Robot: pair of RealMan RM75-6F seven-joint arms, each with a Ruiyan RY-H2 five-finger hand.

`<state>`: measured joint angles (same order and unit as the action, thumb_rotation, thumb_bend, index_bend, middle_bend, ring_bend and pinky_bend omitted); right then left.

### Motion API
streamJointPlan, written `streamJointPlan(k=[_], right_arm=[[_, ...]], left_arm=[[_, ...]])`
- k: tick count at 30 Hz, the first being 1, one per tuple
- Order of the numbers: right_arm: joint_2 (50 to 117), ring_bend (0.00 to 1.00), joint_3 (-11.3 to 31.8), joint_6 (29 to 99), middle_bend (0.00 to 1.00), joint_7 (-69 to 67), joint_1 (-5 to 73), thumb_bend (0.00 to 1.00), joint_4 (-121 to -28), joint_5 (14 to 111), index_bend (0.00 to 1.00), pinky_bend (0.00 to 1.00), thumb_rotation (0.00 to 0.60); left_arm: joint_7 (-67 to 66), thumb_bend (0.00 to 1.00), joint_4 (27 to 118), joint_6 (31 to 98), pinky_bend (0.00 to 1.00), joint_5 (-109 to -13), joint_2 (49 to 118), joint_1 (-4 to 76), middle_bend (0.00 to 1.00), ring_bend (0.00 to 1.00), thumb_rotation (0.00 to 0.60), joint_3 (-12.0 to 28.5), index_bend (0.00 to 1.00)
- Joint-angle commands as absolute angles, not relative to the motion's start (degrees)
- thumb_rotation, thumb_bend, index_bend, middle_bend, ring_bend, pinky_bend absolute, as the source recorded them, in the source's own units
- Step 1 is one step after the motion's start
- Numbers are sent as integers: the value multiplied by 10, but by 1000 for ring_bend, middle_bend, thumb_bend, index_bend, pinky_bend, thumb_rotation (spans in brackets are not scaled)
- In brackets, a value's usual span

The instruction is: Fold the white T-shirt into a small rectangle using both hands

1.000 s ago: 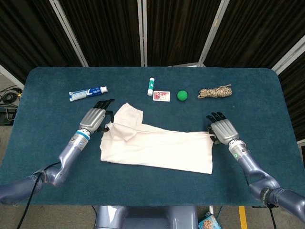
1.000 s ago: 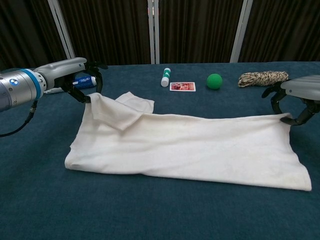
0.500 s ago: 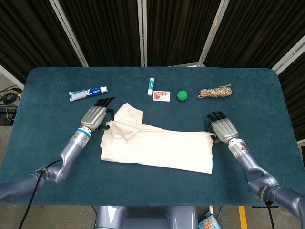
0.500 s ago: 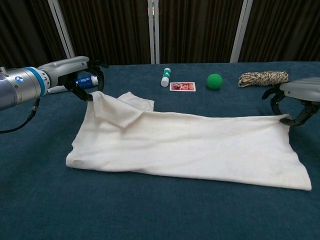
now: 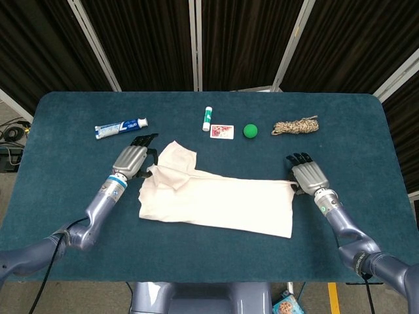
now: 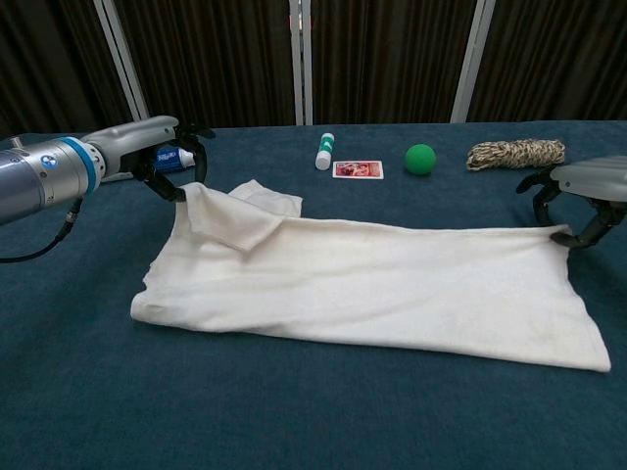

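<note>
Head view: the white T-shirt [image 5: 216, 201] lies as a long folded band across the middle of the blue counter [image 5: 59, 216], one sleeve flap turned up at its left end. The left hand [image 5: 130, 160] sits at the shirt's upper left corner, fingers [image 5: 141, 141] curled down and pinching the cloth edge there. The right hand [image 5: 308, 175] is at the upper right corner, its dark fingers [image 5: 296, 159] bent over the hem. Along the far side lie a toothpaste tube [image 5: 121, 127], a glue stick [image 5: 207, 118], a playing card [image 5: 221, 131], a green ball [image 5: 250, 131] and a coil of rope [image 5: 295, 125].

Chest view: the left hand [image 6: 162, 157] lifts the shirt's [image 6: 372, 289] corner slightly off the counter [image 6: 294, 411], cloth clamped between thumb and fingers [image 6: 191, 147]. The right hand [image 6: 586, 196] has its fingers [image 6: 541, 191] hooked at the corner by the hem, thumb touching the fabric; whether they truly pinch it cannot be told.
</note>
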<state>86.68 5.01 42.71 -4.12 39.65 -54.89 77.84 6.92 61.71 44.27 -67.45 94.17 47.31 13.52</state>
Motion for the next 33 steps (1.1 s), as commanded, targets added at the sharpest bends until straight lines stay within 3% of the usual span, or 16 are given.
streamJointPlan(k=[1,4,16,18,22,23,25,30,33], right_arm=[[863,0,52,422,10,-38,397,153,-555,772,41,0,600],[853,0,54,428,1,-33,395,92,-573,770,0,0,600],[740,0,43,552,0,-36,331,83,-742,806,5,0,600],[724,0,37,566,0,-35,321,82,-762,813,9,0,600],[706,0,29,587,0,-27,306,78,-787,823,14,0,600],[701,0,28,592,0,-24,302,77,-792,824,17,0,600],[696,0,27,598,0,-23,297,76,-799,824,22,0,600],[683,0,22,614,0,-19,283,66,-817,829,29,0,600],[675,0,19,626,0,-14,275,60,-829,833,29,0,600]], left_arm=[[73,538,613,441,0,-675,944,474,0,0,600,136,748],[76,538,608,438,0,-678,947,476,0,0,600,134,748],[81,538,589,428,0,-678,958,482,0,0,600,132,713],[80,537,583,426,0,-677,962,483,0,0,600,131,595],[68,424,576,409,0,-663,964,485,0,0,600,129,59],[61,395,574,407,0,-656,964,484,0,0,600,130,15],[51,331,575,404,0,-646,962,483,0,0,600,131,0],[27,25,584,405,0,-629,948,477,0,0,600,131,0],[23,0,597,410,0,-626,935,471,0,0,600,130,0]])
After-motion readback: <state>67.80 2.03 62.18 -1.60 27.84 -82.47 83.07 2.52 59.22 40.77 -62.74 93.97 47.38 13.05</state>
